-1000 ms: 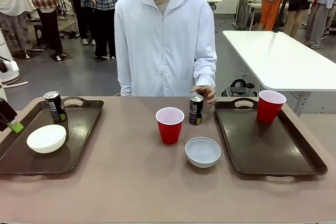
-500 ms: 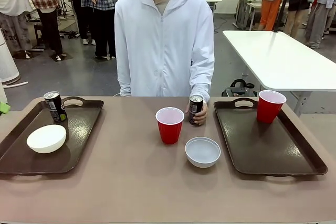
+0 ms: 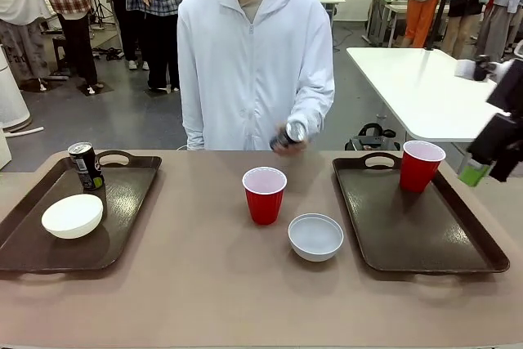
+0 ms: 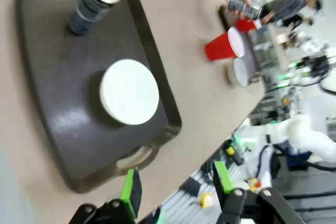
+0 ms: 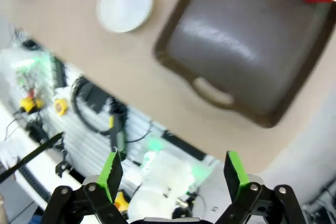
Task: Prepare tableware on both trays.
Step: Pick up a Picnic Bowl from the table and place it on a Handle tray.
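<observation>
The left hand (image 4: 175, 182) and right hand (image 5: 173, 169) are released, empty. The cup (image 3: 264, 194) stands on the surface (image 3: 204, 284) between left tray (image 3: 122, 202) and right tray (image 3: 409, 226); the bowl (image 3: 315, 236) is just right of it. The person holds a can (image 3: 289, 133) behind the cup. Hazard: a reach may tip the cup or meet the person's arm.
</observation>
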Tool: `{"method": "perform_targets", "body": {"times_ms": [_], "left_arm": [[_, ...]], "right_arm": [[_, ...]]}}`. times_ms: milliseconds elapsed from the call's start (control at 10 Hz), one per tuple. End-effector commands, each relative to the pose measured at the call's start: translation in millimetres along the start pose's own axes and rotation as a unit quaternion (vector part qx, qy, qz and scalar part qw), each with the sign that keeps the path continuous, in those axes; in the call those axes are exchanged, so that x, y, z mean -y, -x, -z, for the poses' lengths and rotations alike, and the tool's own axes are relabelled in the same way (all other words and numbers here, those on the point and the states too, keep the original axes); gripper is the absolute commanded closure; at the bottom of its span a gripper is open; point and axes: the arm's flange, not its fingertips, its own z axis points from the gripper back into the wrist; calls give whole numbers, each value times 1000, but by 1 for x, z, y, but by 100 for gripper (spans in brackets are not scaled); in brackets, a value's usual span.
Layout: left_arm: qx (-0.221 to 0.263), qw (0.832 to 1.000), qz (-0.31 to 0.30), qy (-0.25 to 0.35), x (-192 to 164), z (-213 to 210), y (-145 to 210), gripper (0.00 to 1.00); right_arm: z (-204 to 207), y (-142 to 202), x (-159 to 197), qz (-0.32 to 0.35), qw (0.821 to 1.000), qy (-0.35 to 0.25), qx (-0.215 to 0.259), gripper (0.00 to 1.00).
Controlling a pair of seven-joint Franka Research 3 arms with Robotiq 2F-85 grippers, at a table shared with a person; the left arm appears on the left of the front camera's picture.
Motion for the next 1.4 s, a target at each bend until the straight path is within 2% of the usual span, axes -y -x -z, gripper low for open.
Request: {"method": "perform_targets", "body": {"times_ms": [0,100,300,500,600,700,800,900,1000,1100,1200,1300], "left_arm": [[33,999,0,37,-21,-15,3,27],[42,998,-7,44,-33,-19,7,27],[41,997,-9,58,-50,-28,12,27],[39,997,-6,70,-61,-36,13,27],[40,997,-3,72,-63,-39,13,27],[39,997,3,70,-59,-42,15,27],[39,997,24,70,-56,-44,15,27],[32,997,-14,62,-59,-34,17,27],[32,997,-14,62,-59,-34,17,27],[32,997,-14,62,-59,-34,17,27],[32,997,-14,62,-59,-34,17,27],[32,997,-14,62,-59,-34,17,27]], "right_arm": [[7,-28,-9,39,990,136,16,0],[16,-40,-16,64,981,178,38,0],[32,-51,-22,99,975,193,58,0],[38,-41,-26,88,985,136,61,0],[27,-21,-29,23,996,50,65,0],[34,-48,-24,84,981,168,58,0],[34,-48,-24,84,981,168,58,0],[34,-48,-24,84,981,168,58,0],[34,-40,-26,65,987,134,62,0],[44,-40,-21,146,967,194,73,0],[54,-46,-22,216,953,185,102,0],[63,-61,-29,240,951,143,136,0]]}}
